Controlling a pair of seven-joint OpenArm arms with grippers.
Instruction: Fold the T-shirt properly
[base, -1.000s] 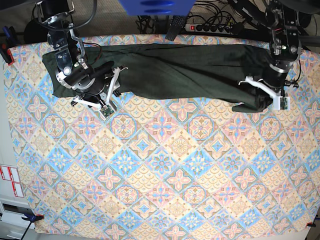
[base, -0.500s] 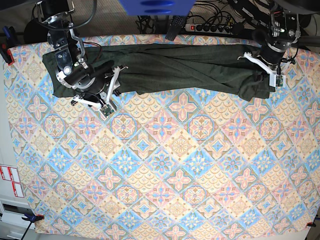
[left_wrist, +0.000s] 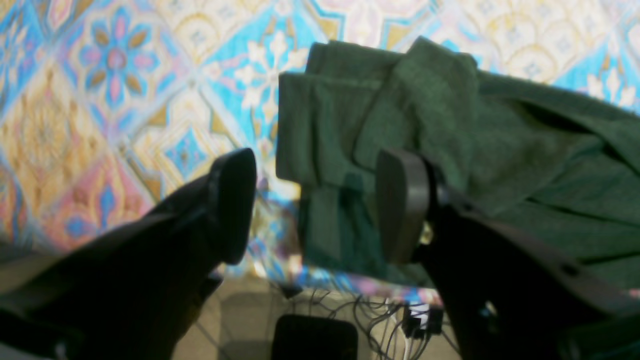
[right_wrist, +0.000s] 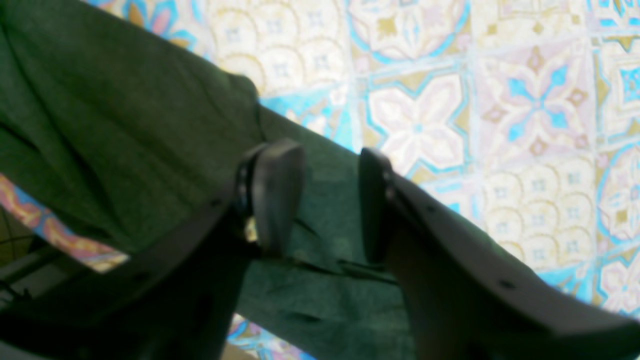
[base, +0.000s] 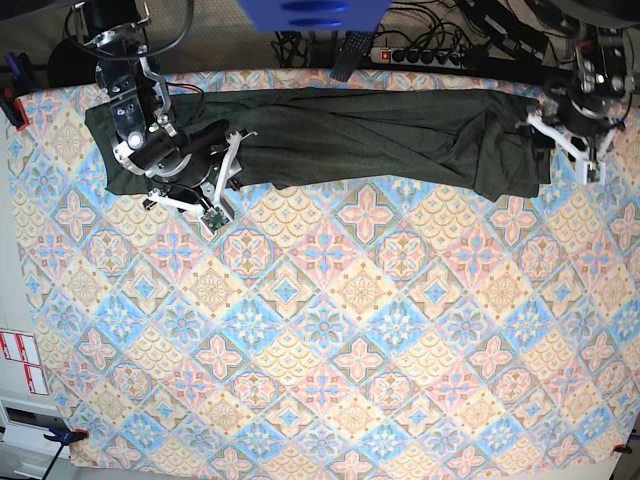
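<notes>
While right gripper (right_wrist: 330, 200) straddles T-shirt (base: 370, 135) — left gripper (left_wrist: 317, 205) gapes.

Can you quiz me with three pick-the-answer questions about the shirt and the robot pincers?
1. Where does the T-shirt lie?
A. along the far edge of the patterned cloth
B. in the middle
C. on the floor

2. What colour is it?
A. red
B. dark green
C. white

3. How is the left pincer?
A. shut on the shirt
B. open, holding nothing
C. out of sight

Answers:
1 A, the base view shows it stretched along the cloth's top edge.
2 B, every view shows dark green fabric.
3 B, the left wrist view shows the jaws wide apart, with the shirt lying beyond them.
</notes>
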